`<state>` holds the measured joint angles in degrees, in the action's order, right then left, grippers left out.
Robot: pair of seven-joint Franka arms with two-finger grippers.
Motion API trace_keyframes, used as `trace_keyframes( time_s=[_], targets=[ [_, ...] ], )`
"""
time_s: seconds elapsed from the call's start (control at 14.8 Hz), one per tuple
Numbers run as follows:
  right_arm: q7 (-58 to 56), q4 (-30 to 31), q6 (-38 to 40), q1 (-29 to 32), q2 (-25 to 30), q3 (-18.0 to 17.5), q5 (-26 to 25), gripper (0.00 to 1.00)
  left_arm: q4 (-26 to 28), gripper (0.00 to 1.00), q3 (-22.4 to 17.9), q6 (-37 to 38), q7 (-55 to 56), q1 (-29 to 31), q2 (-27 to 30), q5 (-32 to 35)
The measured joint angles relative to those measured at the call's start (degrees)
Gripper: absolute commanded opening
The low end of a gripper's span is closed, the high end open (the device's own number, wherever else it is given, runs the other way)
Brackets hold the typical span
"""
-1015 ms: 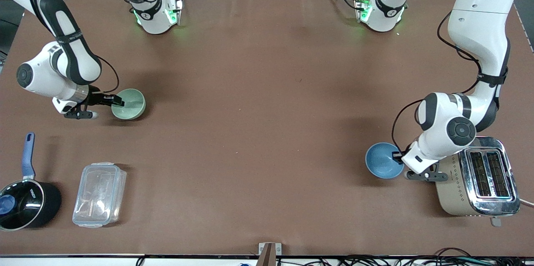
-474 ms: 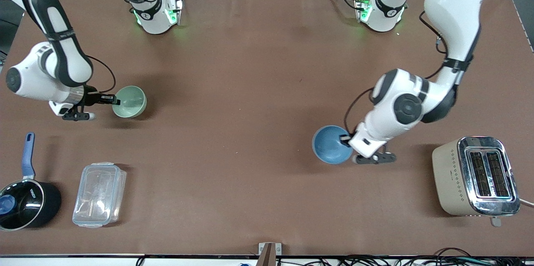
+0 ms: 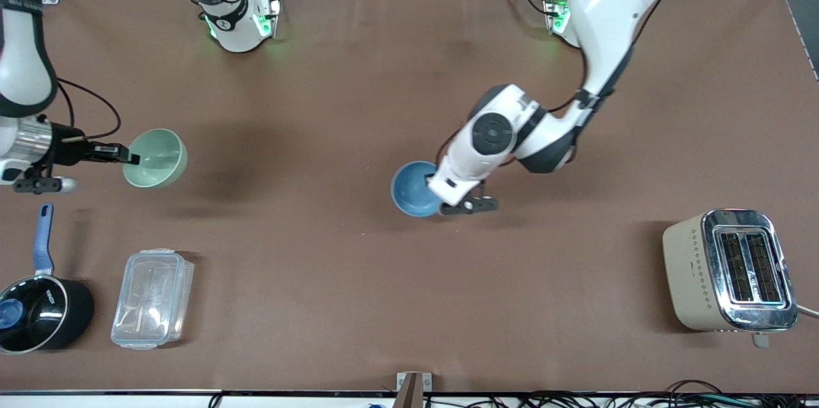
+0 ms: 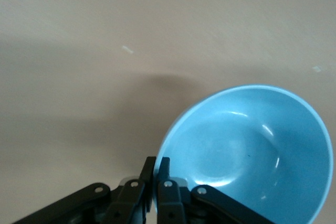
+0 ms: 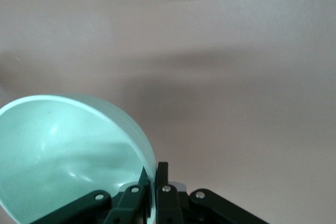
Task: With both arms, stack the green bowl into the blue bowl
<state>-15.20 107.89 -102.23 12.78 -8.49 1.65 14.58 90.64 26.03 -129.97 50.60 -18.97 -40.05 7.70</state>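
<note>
Bowls hang lifted over the brown table (image 3: 358,280): the smooth, round blue bowl (image 3: 411,187), darker outside, is pinched at its rim by the left gripper (image 3: 439,198) over the middle. The glossy sage green bowl (image 3: 155,158) hangs at nine o'clock over the right arm's end, rim clamped in the right gripper (image 3: 128,157)

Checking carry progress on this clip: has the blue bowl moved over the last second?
Yes. The blue bowl, pinched at its rim by the left gripper, has travelled away from the toaster toward the table's middle.
</note>
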Motion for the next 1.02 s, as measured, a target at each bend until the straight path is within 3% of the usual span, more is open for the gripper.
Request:
trace_keyframes(
  time_s=[0.34, 0.41, 0.47, 0.61, 0.68, 1.02],
  targets=[
    [13.4, -4.7, 3.3, -8.7, 0.3, -0.5, -0.4, 0.03, -1.5, 0.03, -3.1, -5.9, 3.6, -7.1, -4.5, 0.0],
    [15.9, -4.7, 3.3, -11.0, 0.5, -0.5, -0.4, 0.03, -1.6, 0.13, -4.1, -6.8, 3.9, -8.4, -5.1, 0.0],
    [17.9, -4.7, 3.2, -13.5, 0.6, -0.6, -0.4, 0.02, -1.6, 0.33, -4.9, -7.3, 4.7, -9.4, -5.6, 0.0],
    [21.9, -4.7, 2.2, -18.0, 0.7, -0.7, -0.4, 0.01, -1.9, 0.93, -5.4, -7.7, 5.7, -10.3, -6.1, 0.0],
    [24.3, -4.7, 1.1, -20.1, 0.7, -0.7, -0.4, 0.01, -2.1, 1.0, -5.5, -7.7, 5.9, -10.2, -6.0, 0.0],
    [34.8, -3.7, -5.2, -31.2, 0.3, -0.9, -0.5, 0.01, -4.9, 1.0, -7.3, -4.4, 5.9, -6.6, -1.3, 0.1]
  ],
)
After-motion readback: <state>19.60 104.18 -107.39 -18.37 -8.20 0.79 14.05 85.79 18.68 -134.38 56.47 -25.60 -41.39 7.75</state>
